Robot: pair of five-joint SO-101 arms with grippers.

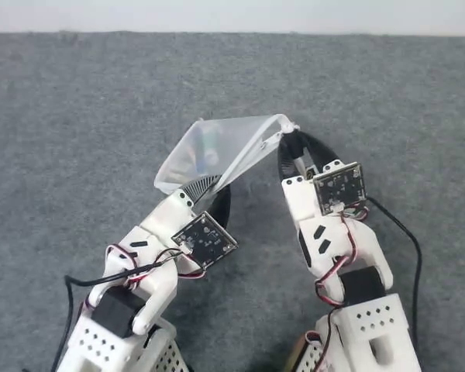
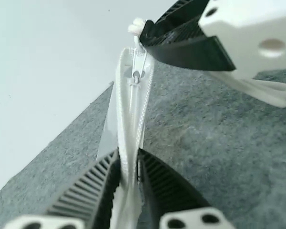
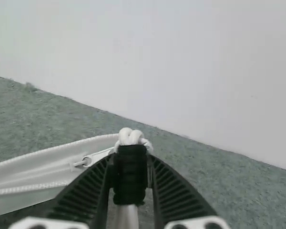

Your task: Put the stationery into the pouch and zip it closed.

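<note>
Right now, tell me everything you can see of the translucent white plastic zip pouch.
The translucent white plastic zip pouch hangs over the grey carpet, stretched between both grippers. The left gripper clamps its white zipper edge; the right gripper pinches the knotted cord pull by the slider. Faint shapes show inside.

The scene is lit evenly and brightly from above. Only soft, faint shadows are cast on the grey mat [image 1: 77,116] under the arms. The translucent pouch [image 1: 209,151] is lit through, with a mild sheen. The pale wall [image 3: 181,57] is rendered bright, without harsh glare.
</note>
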